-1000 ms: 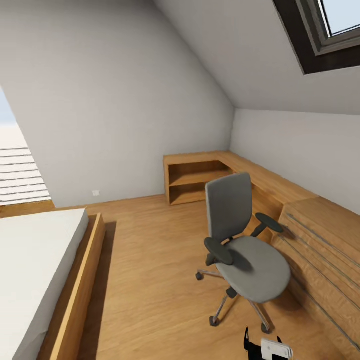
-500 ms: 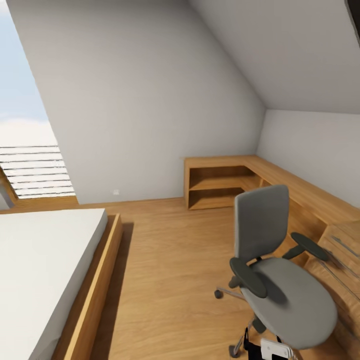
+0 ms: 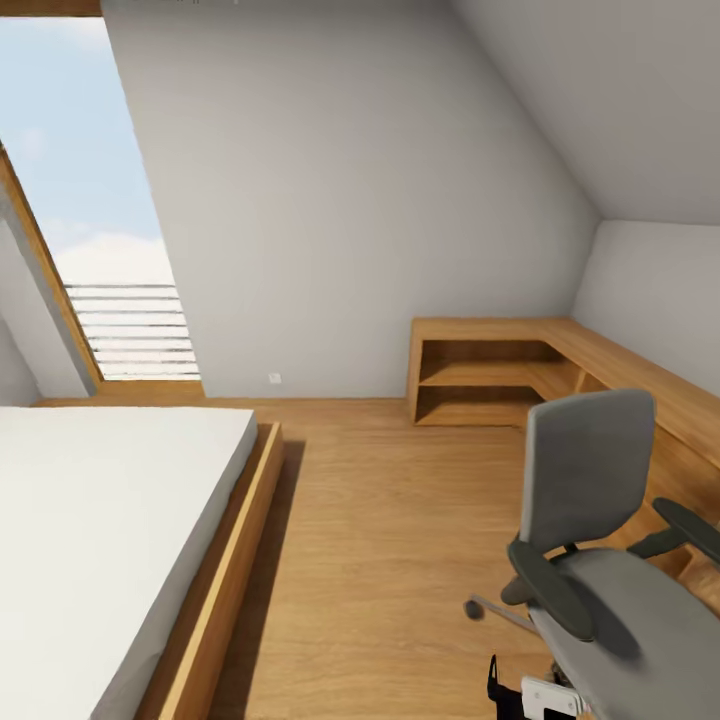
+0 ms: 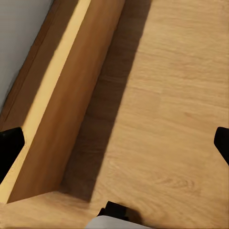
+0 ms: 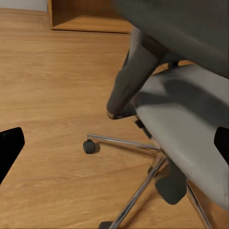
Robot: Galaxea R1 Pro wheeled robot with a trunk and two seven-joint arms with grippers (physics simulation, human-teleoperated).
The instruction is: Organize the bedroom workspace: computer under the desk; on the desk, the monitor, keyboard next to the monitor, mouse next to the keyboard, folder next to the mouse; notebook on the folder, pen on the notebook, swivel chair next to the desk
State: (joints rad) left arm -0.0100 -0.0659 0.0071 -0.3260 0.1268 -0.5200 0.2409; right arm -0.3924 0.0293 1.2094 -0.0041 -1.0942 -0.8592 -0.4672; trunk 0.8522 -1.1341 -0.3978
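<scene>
The swivel chair (image 3: 590,470) stands at the lower right of the head view, with its grey seat bare and its back toward the wooden shelves. In the right wrist view its seat (image 5: 191,124), an armrest and the chrome base are close in front of my right gripper (image 5: 114,148), which is open and holds nothing. My left gripper (image 4: 114,148) is open too, over the plank floor beside the bed's wooden frame (image 4: 62,95). The desk, computer, monitor, keyboard, mouse, folder, notebook and pen are out of view.
A low bed (image 3: 100,530) with a white mattress fills the left side. An oak corner shelf unit (image 3: 490,370) runs along the back and right walls. A tall slanted window (image 3: 90,220) is at the far left. Oak floor (image 3: 380,540) lies between bed and chair.
The head view has swung to the left: the chair and shelves now sit further right in the picture, the skylight has left it, and the tall window has come in.
</scene>
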